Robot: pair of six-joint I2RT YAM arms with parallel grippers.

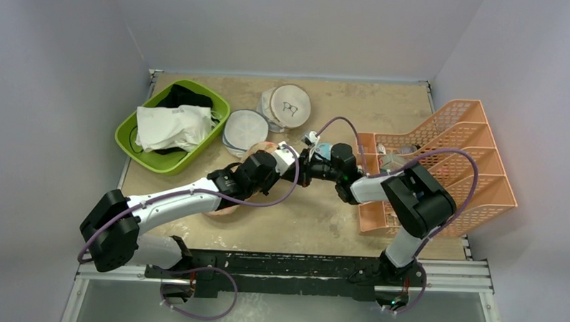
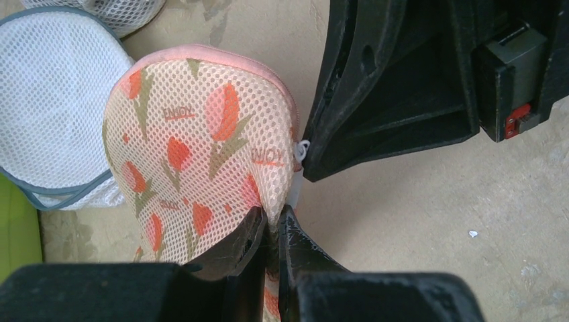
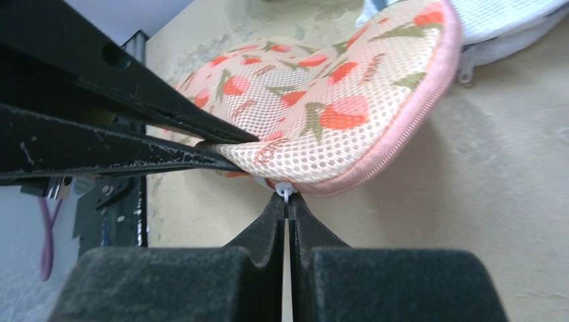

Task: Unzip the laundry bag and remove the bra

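Observation:
The laundry bag (image 2: 194, 147) is a pinkish mesh case with orange-red flowers and a pink zip edge; it also shows in the right wrist view (image 3: 322, 100) and mostly hidden under the arms in the top view (image 1: 227, 205). My left gripper (image 2: 272, 218) is shut on the bag's mesh edge at its waist. My right gripper (image 3: 286, 196) is shut on the white zipper pull (image 3: 284, 190) at the bag's rim, right beside the left fingers. The zip looks closed. The bra is not in view.
A round white-grey mesh bag (image 1: 244, 129) and a round white bag with a glasses drawing (image 1: 290, 105) lie behind. A green basket (image 1: 170, 125) with white and black garments is at back left. An orange rack (image 1: 447, 163) stands at right.

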